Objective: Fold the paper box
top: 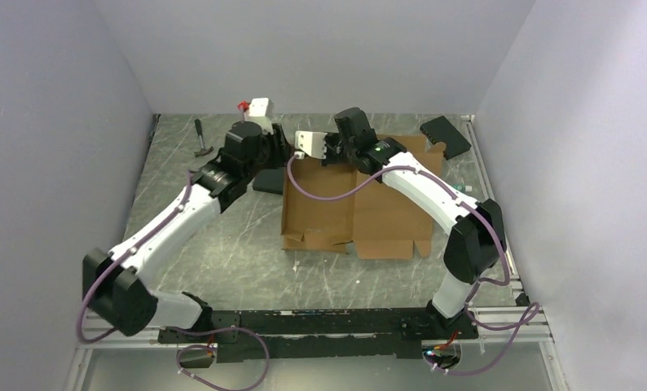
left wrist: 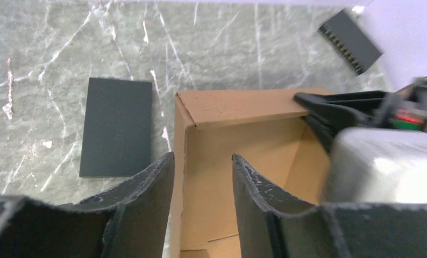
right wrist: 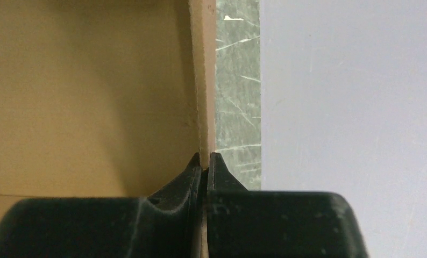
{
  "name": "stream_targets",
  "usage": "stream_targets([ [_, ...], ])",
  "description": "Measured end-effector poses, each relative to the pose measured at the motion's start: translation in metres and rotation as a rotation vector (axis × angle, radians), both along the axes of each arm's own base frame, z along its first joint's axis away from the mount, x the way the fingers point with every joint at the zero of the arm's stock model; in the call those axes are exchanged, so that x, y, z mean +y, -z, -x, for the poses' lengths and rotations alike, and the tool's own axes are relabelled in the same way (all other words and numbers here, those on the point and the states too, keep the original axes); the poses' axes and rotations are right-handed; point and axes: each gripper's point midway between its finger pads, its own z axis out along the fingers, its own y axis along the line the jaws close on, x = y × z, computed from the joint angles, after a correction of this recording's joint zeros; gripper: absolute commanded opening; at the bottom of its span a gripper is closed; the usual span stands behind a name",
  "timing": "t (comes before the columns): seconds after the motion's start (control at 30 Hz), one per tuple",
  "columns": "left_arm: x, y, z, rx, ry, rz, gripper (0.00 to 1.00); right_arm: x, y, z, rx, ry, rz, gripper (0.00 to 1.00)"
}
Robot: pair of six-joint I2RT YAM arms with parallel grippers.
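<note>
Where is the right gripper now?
Top view, far middle: the right gripper is shut on the paper box's raised far wall, the left gripper just to its left.

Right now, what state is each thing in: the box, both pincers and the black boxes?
box: partly folded, far wall raised, near flaps flat.
left pincer: open, gripping nothing.
right pincer: shut on the box's far wall.
black box: lying flat, left of the box.
far black box: lying at the far right.

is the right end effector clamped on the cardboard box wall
Yes, the right end effector is shut on the paper box's wall edge.
</note>
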Motion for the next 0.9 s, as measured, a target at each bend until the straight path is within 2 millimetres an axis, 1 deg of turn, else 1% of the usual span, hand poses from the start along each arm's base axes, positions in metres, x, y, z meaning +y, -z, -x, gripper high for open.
stream_targets([
  [0.07, 0.005, -0.021, 0.01, -0.037, 0.0, 0.036, 0.57, -0.002, 0.0, -0.001, 0.006, 0.01, -0.008, 0.0],
  [0.13, 0.012, -0.037, 0.023, -0.066, -0.001, 0.071, 0.66, -0.003, 0.001, -0.002, 0.014, 0.02, -0.017, 0.0],
  [0.2, 0.021, -0.044, 0.039, -0.078, -0.005, 0.089, 0.75, -0.005, 0.003, -0.001, 0.03, 0.027, -0.027, 0.0],
  [0.23, 0.026, -0.044, 0.047, -0.076, -0.007, 0.094, 0.8, -0.007, 0.005, 0.0, 0.045, 0.035, -0.032, 0.0],
  [0.27, 0.031, -0.042, 0.056, -0.07, -0.011, 0.103, 0.82, -0.009, 0.007, 0.001, 0.067, 0.043, -0.039, 0.0],
  [0.33, 0.04, -0.03, 0.074, -0.043, -0.015, 0.107, 0.85, -0.014, 0.013, 0.003, 0.117, 0.066, -0.051, 0.0],
  [0.4, 0.049, -0.011, 0.092, 0.004, -0.016, 0.11, 0.86, -0.02, 0.019, 0.004, 0.186, 0.101, -0.072, 0.0],
  [0.5, 0.054, 0.017, 0.115, 0.084, -0.007, 0.122, 0.87, -0.031, 0.033, 0.004, 0.293, 0.154, -0.105, 0.0],
  [0.6, 0.054, 0.039, 0.133, 0.158, 0.011, 0.153, 0.87, -0.042, 0.052, 0.012, 0.4, 0.191, -0.113, 0.0],
  [0.63, 0.053, 0.045, 0.137, 0.178, 0.017, 0.165, 0.87, -0.045, 0.059, 0.016, 0.429, 0.198, -0.112, 0.0],
  [0.77, 0.046, 0.069, 0.152, 0.256, 0.042, 0.21, 0.86, -0.05, 0.094, 0.045, 0.561, 0.206, -0.082, 0.0],
  [0.87, 0.042, 0.083, 0.154, 0.307, 0.049, 0.213, 0.85, -0.053, 0.117, 0.063, 0.632, 0.214, -0.054, 0.0],
  [0.9, 0.04, 0.087, 0.153, 0.325, 0.05, 0.212, 0.84, -0.054, 0.123, 0.066, 0.645, 0.215, -0.047, 0.0],
])
